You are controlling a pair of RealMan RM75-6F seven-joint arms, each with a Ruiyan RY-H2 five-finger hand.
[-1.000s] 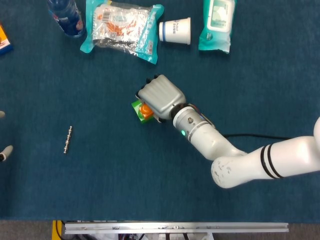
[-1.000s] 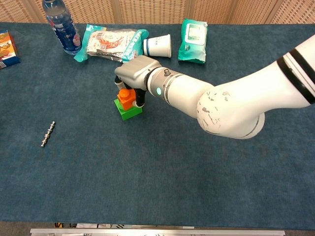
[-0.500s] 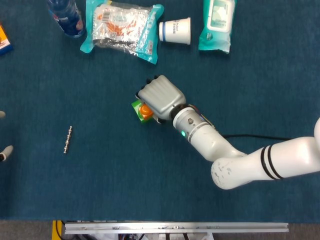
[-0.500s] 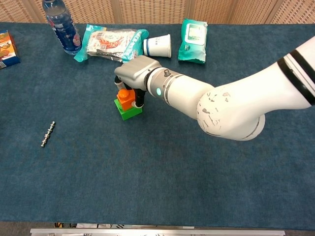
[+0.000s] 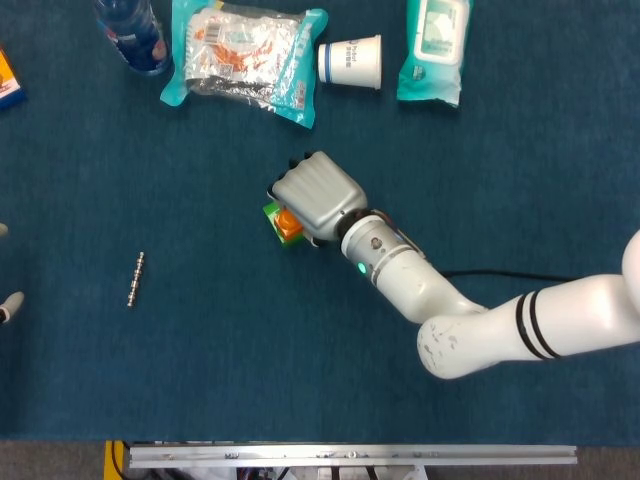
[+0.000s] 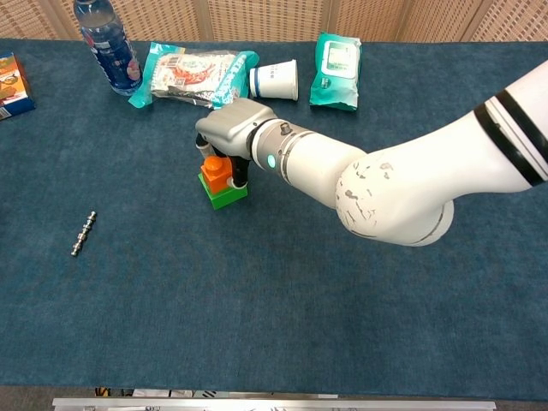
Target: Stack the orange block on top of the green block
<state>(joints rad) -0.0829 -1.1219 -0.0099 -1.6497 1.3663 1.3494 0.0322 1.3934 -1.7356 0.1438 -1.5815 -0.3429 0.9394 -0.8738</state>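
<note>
Fingers (image 6: 241, 174) of the right hand (image 6: 229, 130) reached down around the orange block (image 6: 216, 172), gripping it from either side as it sat on top of the green block (image 6: 224, 193) on the blue table (image 6: 257, 308). The left hand (image 5: 8, 306) showed only as fingertips at the head view's edge; whether it was spread or curled could not be told. Print on the paper cup (image 6: 275, 80) and wipes pack (image 6: 336, 59) was too small to read.
</note>
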